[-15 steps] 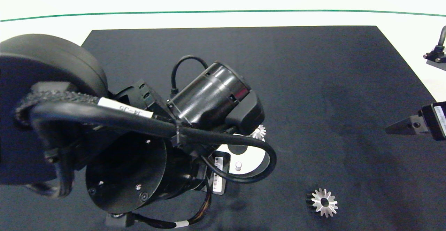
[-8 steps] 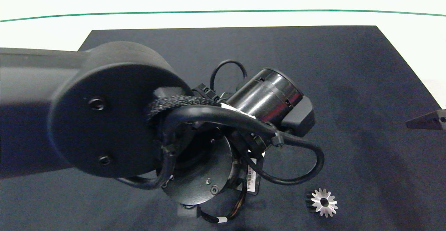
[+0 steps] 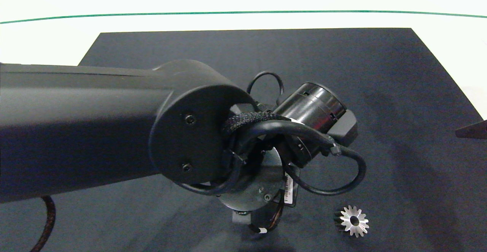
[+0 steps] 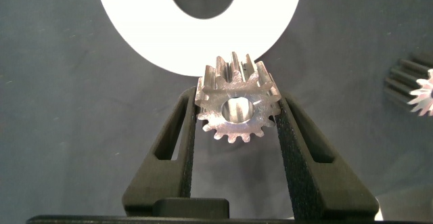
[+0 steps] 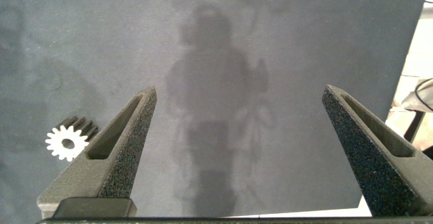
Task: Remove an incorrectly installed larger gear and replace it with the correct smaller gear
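- Gripping the smaller gear (image 4: 235, 105) between closed fingers, the left gripper (image 4: 235, 116) hovers at the frame's centre, just short of the white disc (image 4: 135, 28).
- Lying discarded at lower right, the larger gear (image 3: 354, 221) looks removed; seating remains.
- Right gripper (image 5: 237, 143) waits wide open, empty, at the right edge.

The left arm (image 3: 114, 130) spans the mat's (image 3: 380, 92) middle, blocking passage there. The mat's right half lies bare except the larger gear (image 3: 354, 221) near its front edge.
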